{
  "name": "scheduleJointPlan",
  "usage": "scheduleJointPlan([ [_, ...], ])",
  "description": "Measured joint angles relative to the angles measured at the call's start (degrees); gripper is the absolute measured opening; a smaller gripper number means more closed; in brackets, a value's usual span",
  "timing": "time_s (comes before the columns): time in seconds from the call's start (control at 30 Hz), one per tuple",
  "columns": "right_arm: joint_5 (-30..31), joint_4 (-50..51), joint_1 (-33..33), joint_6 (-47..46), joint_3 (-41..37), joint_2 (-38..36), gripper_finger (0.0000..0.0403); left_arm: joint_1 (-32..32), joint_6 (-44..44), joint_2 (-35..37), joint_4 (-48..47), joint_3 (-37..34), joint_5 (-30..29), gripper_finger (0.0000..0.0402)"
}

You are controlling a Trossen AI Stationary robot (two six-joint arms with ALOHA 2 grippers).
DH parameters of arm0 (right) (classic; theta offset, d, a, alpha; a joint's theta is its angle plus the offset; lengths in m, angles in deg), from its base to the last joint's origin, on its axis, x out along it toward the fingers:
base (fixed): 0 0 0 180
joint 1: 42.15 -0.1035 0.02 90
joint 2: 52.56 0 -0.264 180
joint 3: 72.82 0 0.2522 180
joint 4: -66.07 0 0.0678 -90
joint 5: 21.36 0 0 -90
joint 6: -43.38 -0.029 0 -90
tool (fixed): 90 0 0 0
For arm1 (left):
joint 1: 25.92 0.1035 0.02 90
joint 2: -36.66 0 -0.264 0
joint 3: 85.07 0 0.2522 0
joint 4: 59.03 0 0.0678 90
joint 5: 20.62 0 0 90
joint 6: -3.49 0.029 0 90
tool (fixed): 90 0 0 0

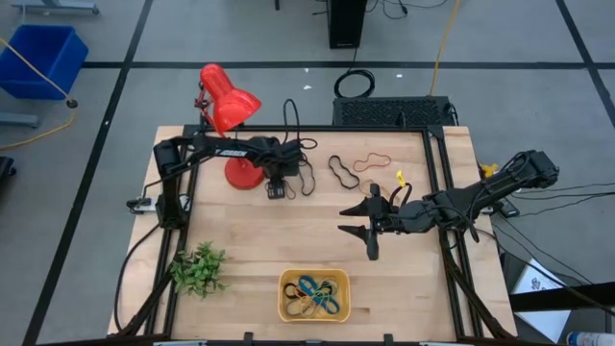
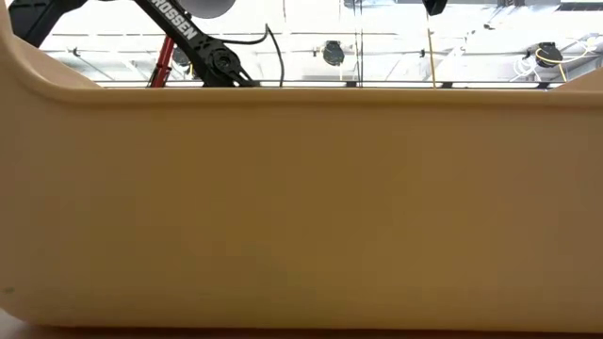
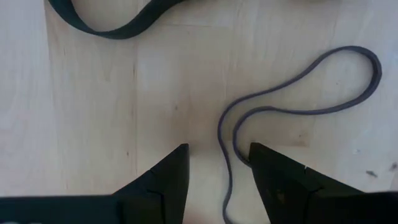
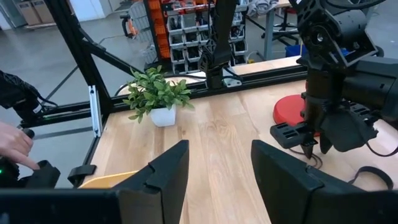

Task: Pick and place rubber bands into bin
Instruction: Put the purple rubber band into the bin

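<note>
Now | left claw (image 3: 217, 180) open astride grey rubber band (image 3: 298, 87) | right claw (image 1: 370, 219) open

The bin (image 2: 301, 207) wall hides the table in the low view.

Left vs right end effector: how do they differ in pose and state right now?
The left end effector sits low by the red lamp base, open fingers straddling a grey rubber band. The right end effector is mid-table, open on nothing. The left points down at the wood; the right lies level, facing across the table toward the plant. Both are open, neither holding anything.
</note>
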Motion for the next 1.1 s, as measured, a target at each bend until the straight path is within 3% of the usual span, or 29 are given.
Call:
scheduleJointPlan([
  [0.1,-0.01,0.0,0.0,0.37,0.01,0.0,0.0169,-0.5,-1.23,-0.06,-0.11,-0.06,0.03,0.0144],
  [0.37,-0.02,0.0,0.0,1.1,0.02,0.0,0.0167,-1.68,-2.38,-0.15,-0.12,-0.16,0.35,0.0012],
  [0.67,-0.02,0.07,-0.37,1.1,0.02,0.0,0.017,-2.85,-4.33,2.98,-1.52,-0.62,0.92,0.0003],
  [0.9,-0.04,0.49,-1.67,1.09,0.04,0.0,0.0168,-2.82,-6.16,13.5,-2.94,-0.48,2.54,0.0002],
  [1.1,-0.04,1.31,-2.01,1.1,0.07,0.02,0.017,-3.5,-8.87,24.64,-1.97,-0.46,7.75,0.0001],
])
